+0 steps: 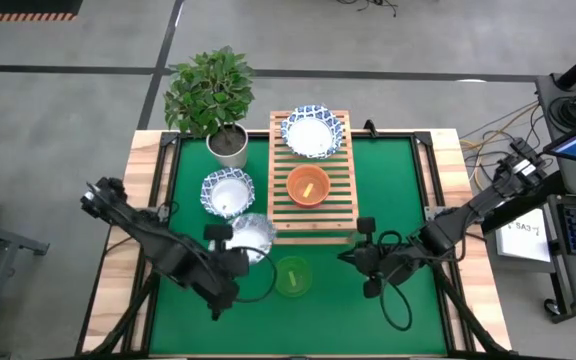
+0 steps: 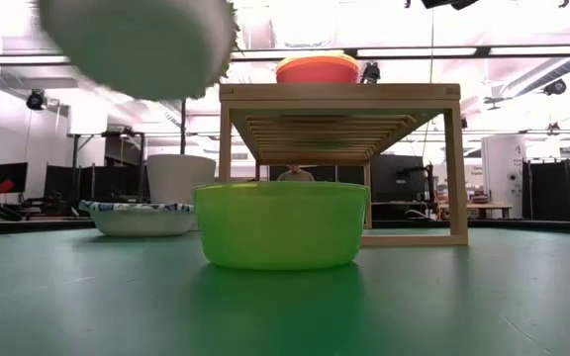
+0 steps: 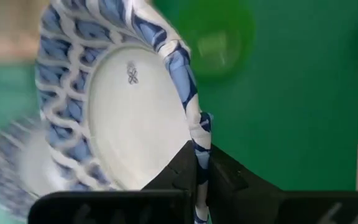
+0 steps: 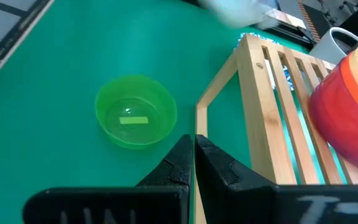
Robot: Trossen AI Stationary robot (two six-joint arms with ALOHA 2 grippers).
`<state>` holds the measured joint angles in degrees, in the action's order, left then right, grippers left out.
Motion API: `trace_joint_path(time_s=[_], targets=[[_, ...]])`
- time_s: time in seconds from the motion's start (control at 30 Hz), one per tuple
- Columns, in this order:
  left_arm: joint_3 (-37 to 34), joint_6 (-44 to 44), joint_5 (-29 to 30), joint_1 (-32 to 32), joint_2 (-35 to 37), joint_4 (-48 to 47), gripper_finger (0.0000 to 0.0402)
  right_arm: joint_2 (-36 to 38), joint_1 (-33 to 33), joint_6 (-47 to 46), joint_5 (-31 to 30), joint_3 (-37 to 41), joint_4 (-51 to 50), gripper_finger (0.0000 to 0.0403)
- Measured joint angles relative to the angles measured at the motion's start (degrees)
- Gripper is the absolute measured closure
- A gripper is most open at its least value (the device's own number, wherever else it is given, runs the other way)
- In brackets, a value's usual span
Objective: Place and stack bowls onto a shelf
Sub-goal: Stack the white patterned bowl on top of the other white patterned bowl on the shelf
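My left gripper [image 1: 236, 240] is shut on a white bowl with a blue-patterned rim [image 1: 252, 236], held above the mat near the shelf's near left corner; it shows high up in the low view [image 2: 137, 44]. A second patterned bowl [image 1: 228, 192] sits on the mat, and a third [image 1: 313, 131] rests on the far end of the light-wood slatted shelf [image 1: 344, 210]. An orange-red bowl [image 1: 308, 186] stands on the shelf's middle. A green bowl [image 1: 292, 276] sits on the mat. My right gripper [image 1: 353, 256] is shut, hovering right of the green bowl. No purple bowl shows. My left gripper pinches the patterned bowl's rim [image 3: 199, 127] between its two fingers, one finger [image 3: 179, 168] on the inner side and one [image 3: 229, 177] on the outer wall. The bowl is lifted clear of the mat and tilted, its inside [image 3: 135, 118] facing the wrist camera.
A potted plant in a white pot [image 1: 228, 145] stands at the table's far left corner, beside the shelf. The green mat [image 1: 388, 180] has bare room right of the shelf and along the near edge. Cables trail from both arms.
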<state>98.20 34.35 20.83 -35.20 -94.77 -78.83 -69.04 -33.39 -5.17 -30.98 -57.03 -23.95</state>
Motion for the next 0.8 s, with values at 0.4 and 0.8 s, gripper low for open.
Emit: trace_joint_path(time_s=[0.4, 0.8], targets=[[24.5, -29.1, 18.0, 5.8, -0.1, 0.0, 0.0402, 1.0, -2.2, 0.3, 0.0, 0.1, 0.1, 0.0394], [22.4, -51.1, 6.9, 27.1, -0.3, 10.9, 0.0401, 1.0, -2.3, 1.3, 0.0, 0.1, 0.1, 0.0394]])
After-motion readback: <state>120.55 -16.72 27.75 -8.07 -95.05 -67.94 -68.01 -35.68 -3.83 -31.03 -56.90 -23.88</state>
